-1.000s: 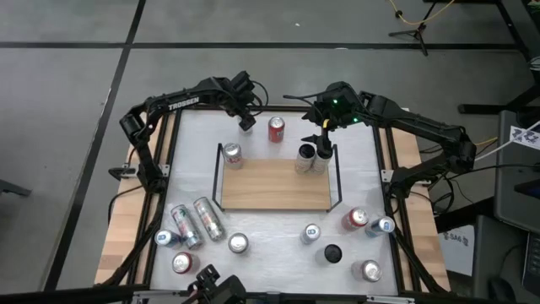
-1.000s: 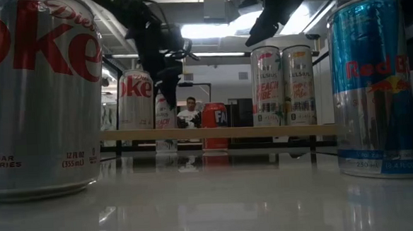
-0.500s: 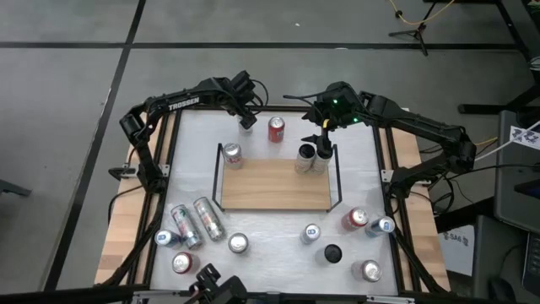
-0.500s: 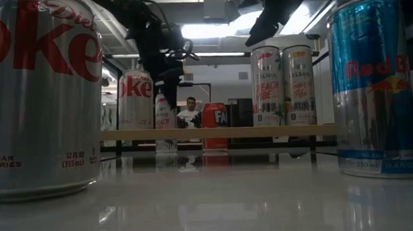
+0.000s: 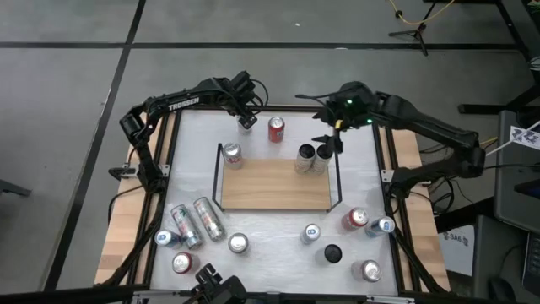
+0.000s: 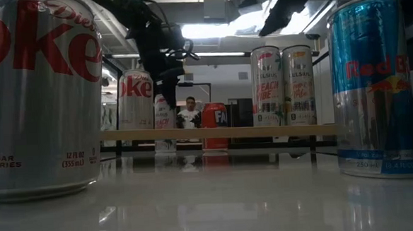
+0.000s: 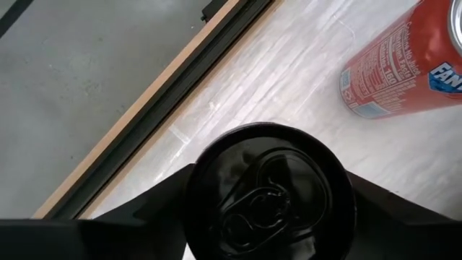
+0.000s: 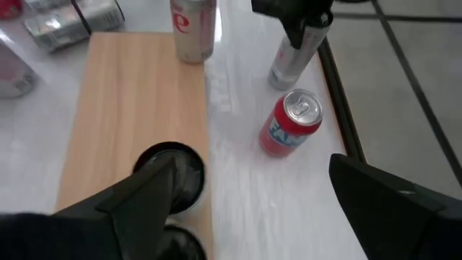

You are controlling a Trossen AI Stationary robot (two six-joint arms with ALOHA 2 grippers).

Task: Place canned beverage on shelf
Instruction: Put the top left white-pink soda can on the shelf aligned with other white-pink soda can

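Three cans (image 5: pixel 232 154) stand on shelf (image 5: pixel 274 186).

Light wooden shelf (image 5: pixel 274 186) mid-table, black end rails, three upright cans (image 5: pixel 311 158) on it

Note that the right gripper (image 5: pixel 336 141) now sits farther right and higher, clear of the two slim cans (image 5: pixel 313 157) on the shelf (image 5: pixel 274 190).

dark jointed arms (image 5: pixel 181 103), white trossen lettering
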